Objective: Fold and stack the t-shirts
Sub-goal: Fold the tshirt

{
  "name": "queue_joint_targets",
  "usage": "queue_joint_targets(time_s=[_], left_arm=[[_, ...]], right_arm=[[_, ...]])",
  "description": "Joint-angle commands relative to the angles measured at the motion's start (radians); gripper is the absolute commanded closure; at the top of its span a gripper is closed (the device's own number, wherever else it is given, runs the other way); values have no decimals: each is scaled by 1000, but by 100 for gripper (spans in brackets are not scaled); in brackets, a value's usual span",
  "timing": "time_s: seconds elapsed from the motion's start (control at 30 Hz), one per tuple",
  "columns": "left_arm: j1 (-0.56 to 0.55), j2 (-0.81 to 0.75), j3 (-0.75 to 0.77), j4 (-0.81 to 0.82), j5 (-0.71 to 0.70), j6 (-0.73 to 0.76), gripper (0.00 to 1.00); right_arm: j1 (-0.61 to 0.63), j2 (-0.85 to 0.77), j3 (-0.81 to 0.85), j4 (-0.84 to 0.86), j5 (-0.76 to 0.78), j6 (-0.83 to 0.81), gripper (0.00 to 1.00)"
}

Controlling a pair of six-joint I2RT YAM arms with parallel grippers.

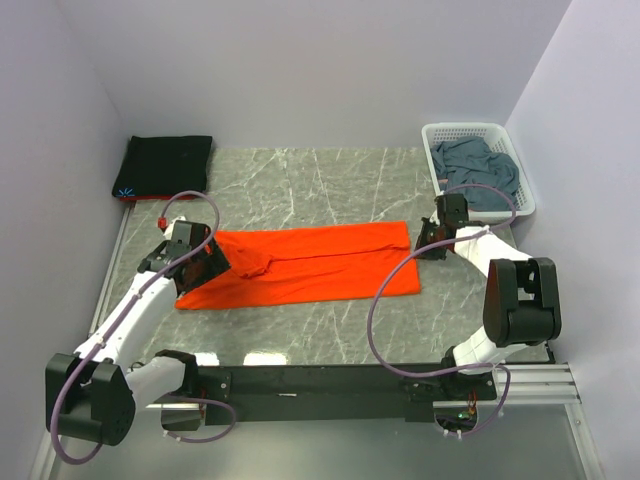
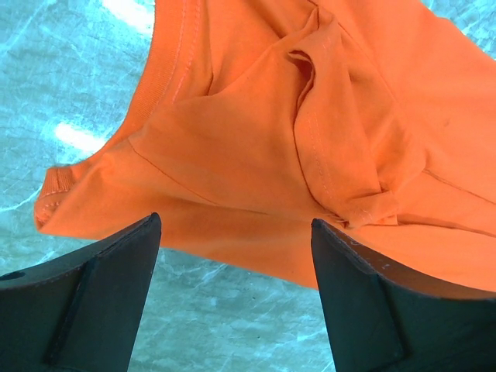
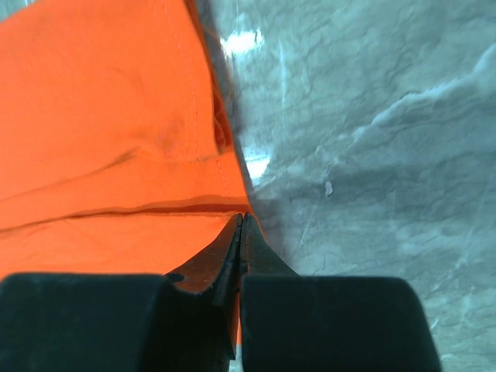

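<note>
The orange t-shirt (image 1: 310, 265) lies folded into a long strip across the middle of the table. My left gripper (image 1: 195, 262) is open and empty, just above the shirt's left end, with the collar and a bunched sleeve (image 2: 341, 155) in front of its jaws (image 2: 234, 218). My right gripper (image 1: 425, 243) is at the middle of the shirt's right edge, its jaws pressed together on the hem edge (image 3: 244, 217), which casts a shadow on the table. The black t-shirt (image 1: 165, 165) lies folded at the back left. The blue-grey t-shirt (image 1: 480, 170) is crumpled in the basket.
The white lattice basket (image 1: 465, 128) stands at the back right against the wall. The marble table top (image 1: 320, 180) is bordered by walls at the left, back and right. The arms' black base rail (image 1: 320, 380) runs along the near edge.
</note>
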Motion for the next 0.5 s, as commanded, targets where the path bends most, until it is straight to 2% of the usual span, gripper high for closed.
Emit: queue_joint_targets(time_s=[0.0,0.13,0.2,0.23,0.27,0.37,0.47], left_arm=[[6,-27,-9,22,-32,11,16],[6,-24,-8,19,-42,4,16],[8,-21,-6,13,-48,0,16],[9,-19,-6,14,-46,-3,16],[12,-18,-4,13,-42,-6,16],[20,-11,5,14,-16,-22,16],[20,-1,17,28,40,-52,15]], right_arm=[[-15,-5,44,24,22,-7,100],[-15,17,54,30,22,-7,100],[-15,28,55,30,25,-6,96],[-15,29,55,30,22,-4,93],[-15,29,54,29,23,-2,84],[-15,3,47,21,28,2,72],[-15,-63,37,9,20,14,67]])
